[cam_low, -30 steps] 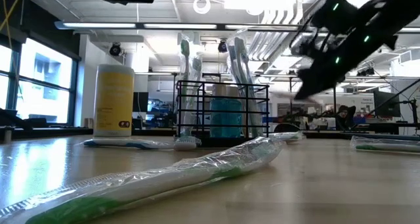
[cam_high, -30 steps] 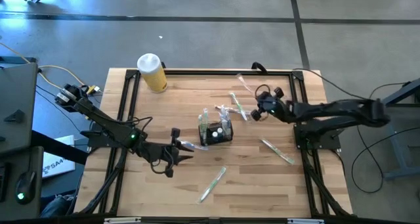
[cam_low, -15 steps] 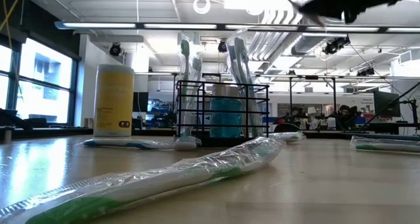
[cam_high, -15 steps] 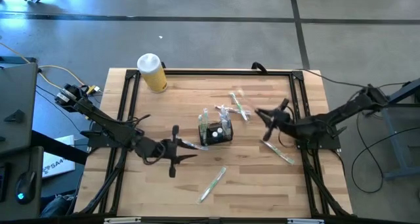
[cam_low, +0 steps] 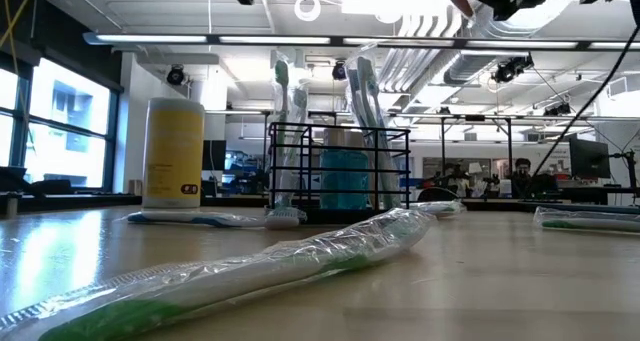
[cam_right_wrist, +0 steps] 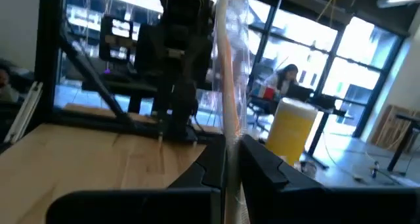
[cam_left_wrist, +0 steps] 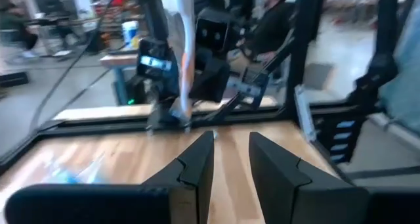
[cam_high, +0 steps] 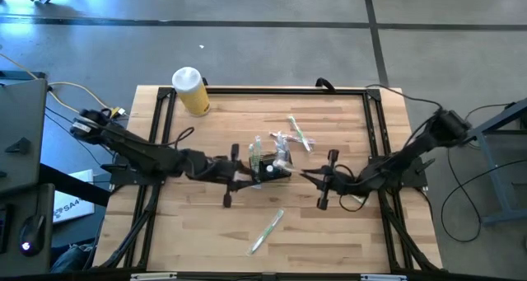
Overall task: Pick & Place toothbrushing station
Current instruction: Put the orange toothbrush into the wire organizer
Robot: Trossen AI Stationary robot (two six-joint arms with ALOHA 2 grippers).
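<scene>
Over the table (cam_high: 206,231), both hands apparently flank the caddy (cam_high: 272,167).

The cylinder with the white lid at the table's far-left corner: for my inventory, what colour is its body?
Yellow. The cylinder shows best in the high view, standing near the table's corner.

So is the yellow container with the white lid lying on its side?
No, in the low view the yellow container stands upright on the table, left of the black mesh caddy.

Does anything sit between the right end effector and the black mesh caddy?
Yes: in the high view a wrapped toothbrush reaches from the right end effector toward the black mesh caddy. The end effector is itself shut on that toothbrush.
</scene>
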